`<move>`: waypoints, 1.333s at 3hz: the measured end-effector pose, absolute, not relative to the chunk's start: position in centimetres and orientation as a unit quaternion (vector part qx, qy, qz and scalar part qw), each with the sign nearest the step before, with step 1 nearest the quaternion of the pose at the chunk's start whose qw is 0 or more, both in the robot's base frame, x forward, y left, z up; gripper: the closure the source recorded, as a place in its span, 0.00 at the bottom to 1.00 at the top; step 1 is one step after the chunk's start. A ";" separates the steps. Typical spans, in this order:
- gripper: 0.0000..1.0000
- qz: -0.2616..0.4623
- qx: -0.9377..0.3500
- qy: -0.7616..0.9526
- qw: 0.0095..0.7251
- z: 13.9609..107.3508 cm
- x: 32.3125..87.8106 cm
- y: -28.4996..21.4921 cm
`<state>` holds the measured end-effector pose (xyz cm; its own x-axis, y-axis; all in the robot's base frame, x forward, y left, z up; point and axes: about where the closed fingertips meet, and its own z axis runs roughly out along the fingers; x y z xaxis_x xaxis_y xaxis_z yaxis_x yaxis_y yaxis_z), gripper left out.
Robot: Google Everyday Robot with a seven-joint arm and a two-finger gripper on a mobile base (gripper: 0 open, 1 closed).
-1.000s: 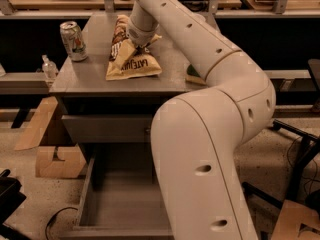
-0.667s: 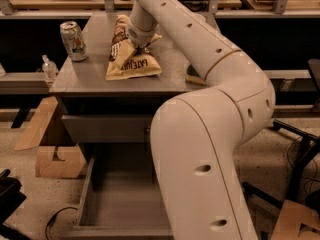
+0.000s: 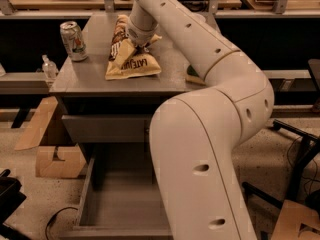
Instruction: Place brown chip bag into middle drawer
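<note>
The brown chip bag [image 3: 134,66] lies on the grey cabinet top [image 3: 85,76], its dark upper part raised and its tan "LATE JULY" band toward me. My gripper [image 3: 133,48] reaches down from the long white arm and sits on the bag's middle, where the bag is pinched; it looks shut on the bag. The bag still rests on the cabinet top. The middle drawer [image 3: 88,194] stands pulled out low in front of the cabinet, a grey tray with a flat floor. My arm's big lower link hides its right part.
A soda can [image 3: 73,40] stands at the cabinet top's left. A small clear bottle [image 3: 48,67] sits on a ledge at left. A closed grey drawer front [image 3: 102,129] is above the open drawer. Cardboard boxes [image 3: 55,160] lie left; black chair legs [image 3: 299,151] right.
</note>
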<state>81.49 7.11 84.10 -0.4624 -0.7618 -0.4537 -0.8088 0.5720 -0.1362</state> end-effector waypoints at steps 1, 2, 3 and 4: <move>1.00 0.049 -0.460 0.854 0.239 84.2 81.5 7.1; 1.00 0.030 -0.488 0.837 0.244 87.9 78.8 7.5; 1.00 -0.001 -0.496 0.829 0.256 91.3 76.1 6.9; 1.00 -0.018 -0.494 0.828 0.265 93.4 73.6 5.5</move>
